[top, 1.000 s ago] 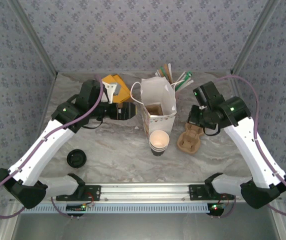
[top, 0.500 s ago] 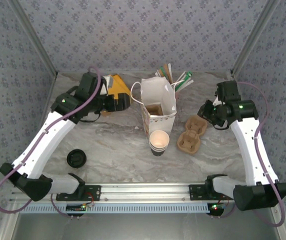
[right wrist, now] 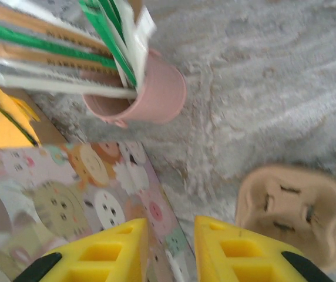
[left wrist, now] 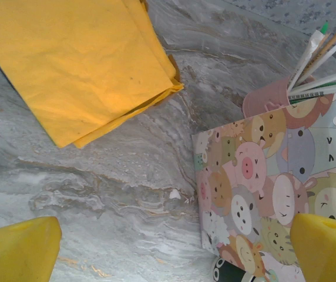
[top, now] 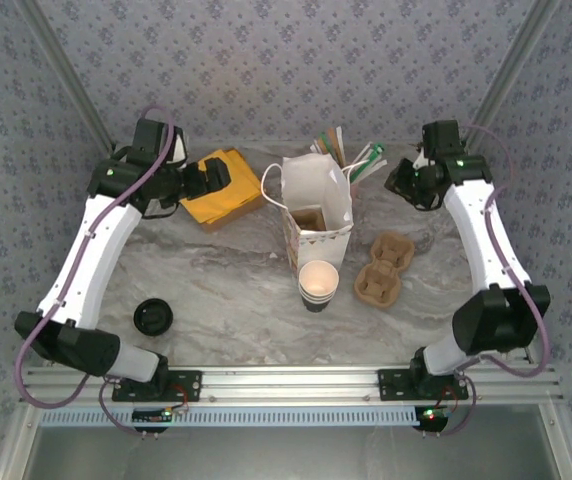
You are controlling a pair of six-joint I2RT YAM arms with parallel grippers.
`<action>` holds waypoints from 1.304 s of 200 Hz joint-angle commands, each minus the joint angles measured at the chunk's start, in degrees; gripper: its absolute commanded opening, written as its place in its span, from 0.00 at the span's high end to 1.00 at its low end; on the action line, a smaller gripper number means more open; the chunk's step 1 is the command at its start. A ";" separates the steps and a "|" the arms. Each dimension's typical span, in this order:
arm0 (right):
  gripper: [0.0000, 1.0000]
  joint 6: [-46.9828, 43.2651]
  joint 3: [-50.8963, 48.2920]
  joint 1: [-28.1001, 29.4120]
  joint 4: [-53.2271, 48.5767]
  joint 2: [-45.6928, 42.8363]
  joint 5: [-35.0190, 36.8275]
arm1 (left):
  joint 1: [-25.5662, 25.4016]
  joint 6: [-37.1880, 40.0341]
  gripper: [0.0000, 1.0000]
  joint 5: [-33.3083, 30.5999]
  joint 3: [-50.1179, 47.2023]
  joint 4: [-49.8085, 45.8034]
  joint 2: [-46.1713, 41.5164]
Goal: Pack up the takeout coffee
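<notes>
Both arms have pulled back to the rear: left gripper [top: 214, 178], spread wide and empty, over one yellow napkin [top: 238, 196]; right gripper [top: 399, 180], fingers a narrow gap apart and empty, by one pink straw cup [top: 350, 166]. One stack of coffee cups [top: 318, 283] stands upright just before one paper bag [top: 316, 200], one carrier [top: 384, 268] nearby.

White left arm [top: 91, 250] and right arm [top: 486, 235], black at the joints. Purple cables [top: 20, 370] loop alongside each. Green lights [top: 114, 172] glow up top. Yellow fingers [right wrist: 106, 249], square pockets moulded in.
</notes>
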 commanded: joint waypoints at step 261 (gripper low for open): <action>0.70 -2.09 14.39 -4.02 4.52 17.99 -11.07 | 0.31 1.29 0.00 4.38 6.36 0.26 5.24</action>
